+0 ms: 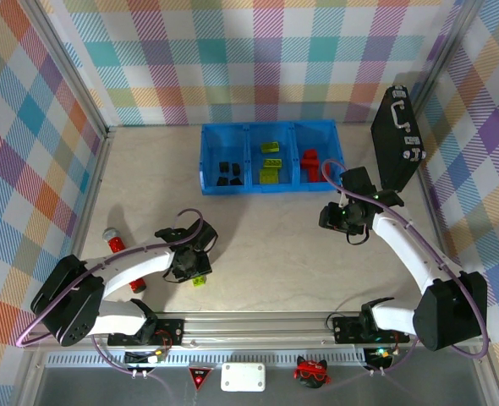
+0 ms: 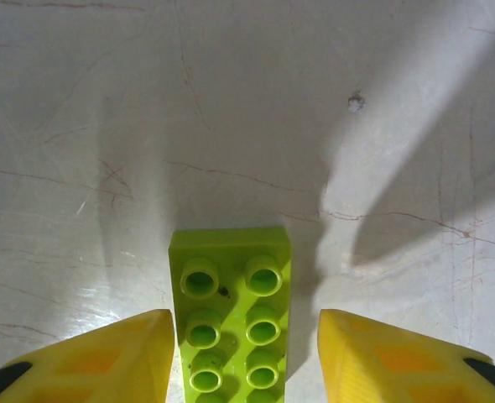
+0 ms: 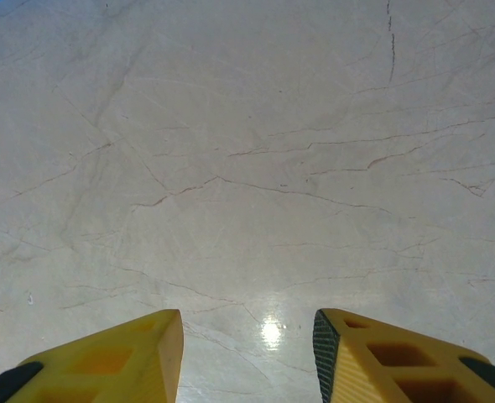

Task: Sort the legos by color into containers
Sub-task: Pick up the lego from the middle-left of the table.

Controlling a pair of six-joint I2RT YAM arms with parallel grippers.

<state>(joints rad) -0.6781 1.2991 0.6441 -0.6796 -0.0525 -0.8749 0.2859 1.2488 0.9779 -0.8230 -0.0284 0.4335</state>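
**Left gripper astride a loose lime brick; three bins partly sorted**

Nearest the arm bases, the left gripper hangs low over the table, its yellow fingers parted on either side of a lime green brick. The brick lies flat, studs up, with its long axis running between the fingers, so that a squeeze would bear on its two long smooth sides. The left-hand finger sits against or just beside the brick. The other stands clearly apart, so the brick is bracketed rather than clamped. The step in hand is probably the pick-up of this brick.

Partly under that arm, a long red cylinder rests on the table. It has a whitish cap and is not a brick.

Farther out on the right, the right gripper hovers above bare table with fingers apart and nothing between them, presumably waiting clear of the left arm.

At the far side stand the containers, three joined blue bins holding black bricks on the left, lime bricks in the middle and red bricks on the right. The middle bin is therefore the likely destination. A black handled case stands just right of the bins.
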